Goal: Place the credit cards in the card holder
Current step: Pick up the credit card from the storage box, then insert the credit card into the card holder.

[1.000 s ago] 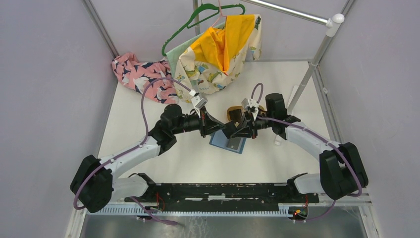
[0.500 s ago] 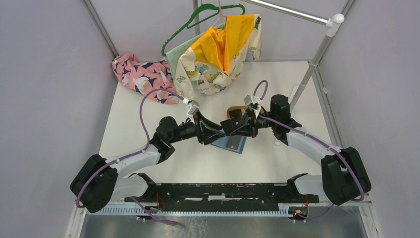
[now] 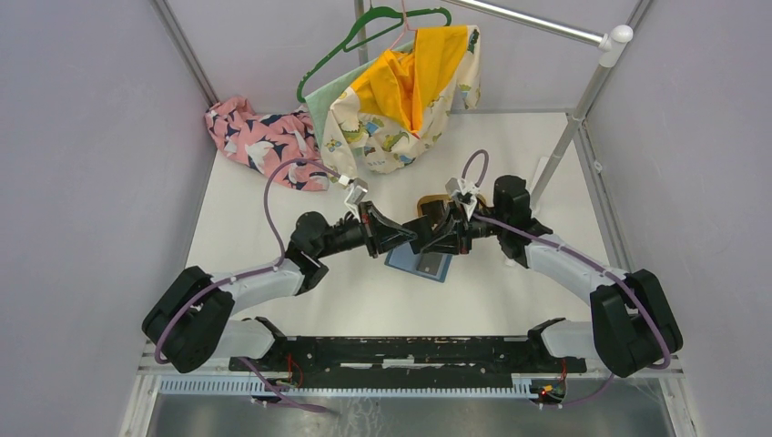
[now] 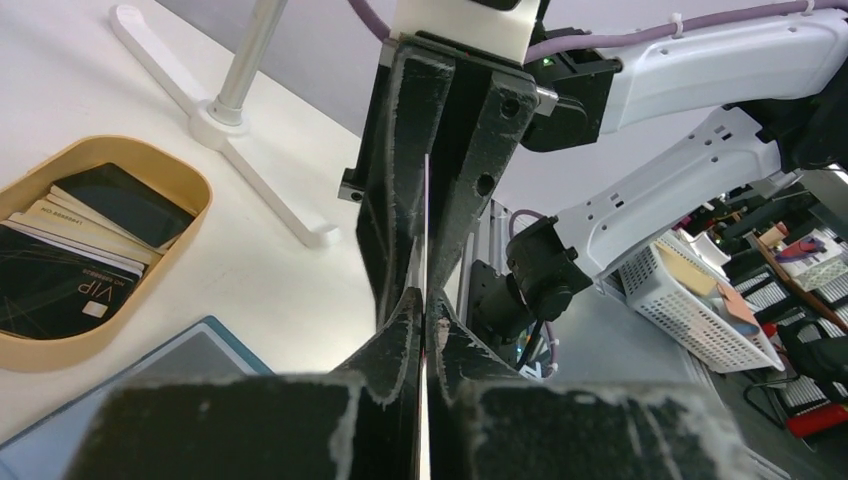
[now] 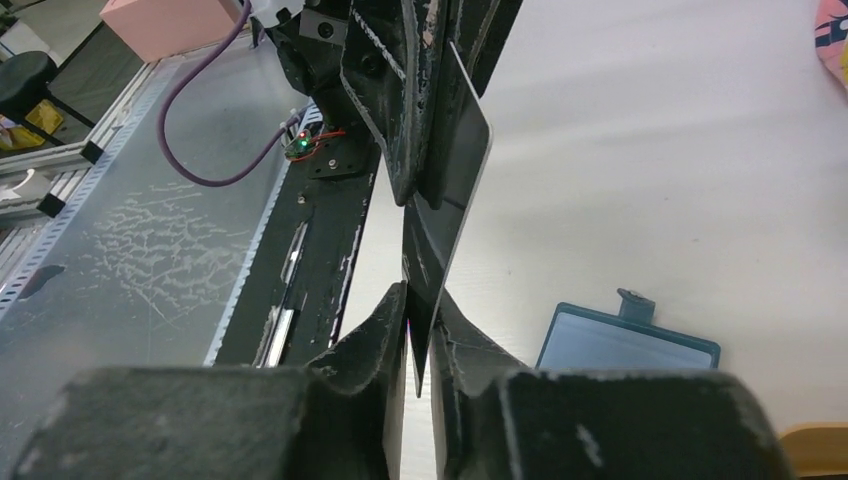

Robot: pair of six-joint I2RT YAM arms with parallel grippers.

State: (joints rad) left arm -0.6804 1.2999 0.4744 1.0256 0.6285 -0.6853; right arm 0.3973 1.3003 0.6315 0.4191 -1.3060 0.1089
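Left gripper (image 4: 425,300) clamped on 1 dark credit card (image 5: 455,140), right gripper slightly open around it, card held with its face towards the top camera, high above teal card holder (image 3: 421,266). Oval tan tray (image 4: 50,352) beside holder's far edge, holding other cards (image 4: 60,285).

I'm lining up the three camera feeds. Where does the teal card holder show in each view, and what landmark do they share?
Top external: the card holder lies near the middle of the picture.
Left wrist: it shows in the bottom left corner.
Right wrist: it sits lower right, beyond the credit card.
Shared landmark: the tan tray, close by the holder in every view.
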